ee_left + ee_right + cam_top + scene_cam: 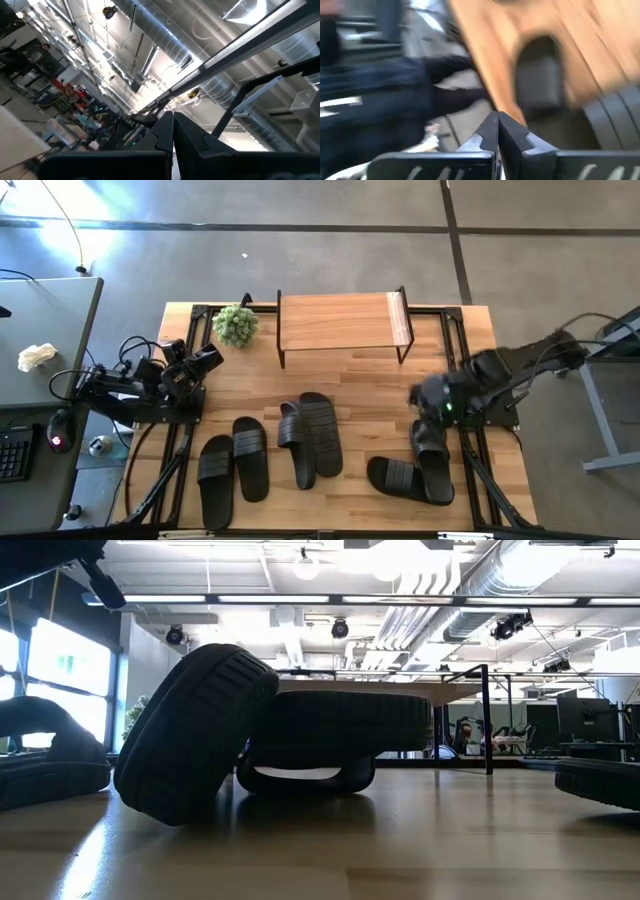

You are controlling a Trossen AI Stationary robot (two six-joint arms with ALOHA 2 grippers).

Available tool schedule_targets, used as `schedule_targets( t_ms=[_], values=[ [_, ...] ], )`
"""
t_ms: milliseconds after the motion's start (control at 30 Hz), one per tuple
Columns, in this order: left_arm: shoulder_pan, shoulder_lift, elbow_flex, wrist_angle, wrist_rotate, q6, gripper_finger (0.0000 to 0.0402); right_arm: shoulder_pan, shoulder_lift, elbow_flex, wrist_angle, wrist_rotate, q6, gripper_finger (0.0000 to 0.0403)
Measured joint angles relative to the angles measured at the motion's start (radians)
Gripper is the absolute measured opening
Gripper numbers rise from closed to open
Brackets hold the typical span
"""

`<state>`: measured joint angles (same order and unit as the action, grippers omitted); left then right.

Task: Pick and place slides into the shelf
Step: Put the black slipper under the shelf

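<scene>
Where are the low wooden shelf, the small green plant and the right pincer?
Low light-wood shelf (335, 321): high view, plank top.
Small green plant (236, 324): high view, leafy middle.
Right pincer (497, 120): right wrist view, between shut fingertips.

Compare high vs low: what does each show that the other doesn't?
High only: all six slides in three pairs, the plant, the left gripper parked at the table's left edge, and the right gripper above the right pair. Low only: the room's ceiling and lights. Both: the middle pair, overlapping, and the shelf, bare.
</scene>
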<state>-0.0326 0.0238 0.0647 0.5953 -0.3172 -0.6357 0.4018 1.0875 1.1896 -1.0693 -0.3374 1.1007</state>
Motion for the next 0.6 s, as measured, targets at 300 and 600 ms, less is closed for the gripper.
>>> schedule_targets(
  t_ms=[300, 600],
  values=[
    [0.000, 0.000, 0.000, -0.117, -0.008, 0.000, 0.0001, 0.375, 0.076, 0.000, -0.232, 0.335, 0.464, 0.0000],
    [0.000, 0.000, 0.000, -0.164, -0.011, 0.003, 0.0001, 0.489, 0.281, 0.000, -0.310, 0.302, 0.490, 0.0000]
  ],
)
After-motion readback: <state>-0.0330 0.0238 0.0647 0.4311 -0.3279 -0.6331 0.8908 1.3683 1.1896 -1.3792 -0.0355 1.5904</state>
